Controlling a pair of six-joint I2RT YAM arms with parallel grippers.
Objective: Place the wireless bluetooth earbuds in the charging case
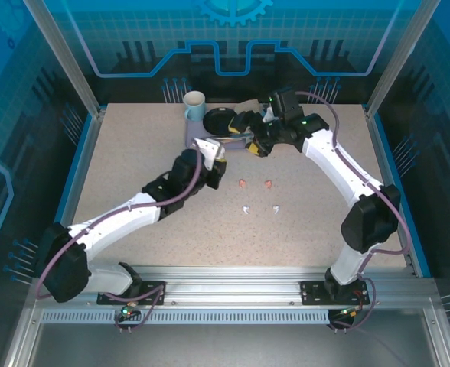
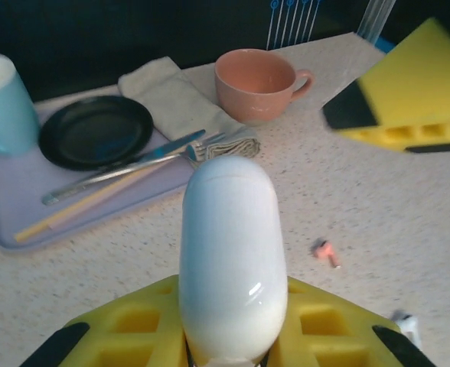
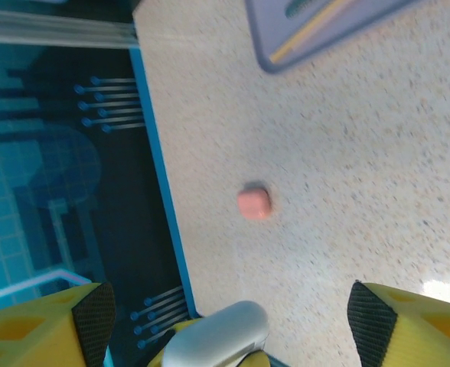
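Frame edges crop the white charging case (image 2: pixel 229 252) and the blue mug (image 2: pixel 3 99).

You see a glossy white case (image 2: pixel 229 252), two pink earbuds (image 1: pixel 242 183), two white earbuds (image 1: pixel 246 209), a speckled beige table (image 1: pixel 133 153), a lilac tray (image 2: pixel 11 206), a black plate (image 2: pixel 95 130).

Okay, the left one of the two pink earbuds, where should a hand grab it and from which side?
Likely its rounded head, pinched from straight above. The pink earbud lies flat on the table with its thin stem sticking out sideways, so a top-down approach lets a hand close across it. The right hand is open; the left hand is shut on the white case.
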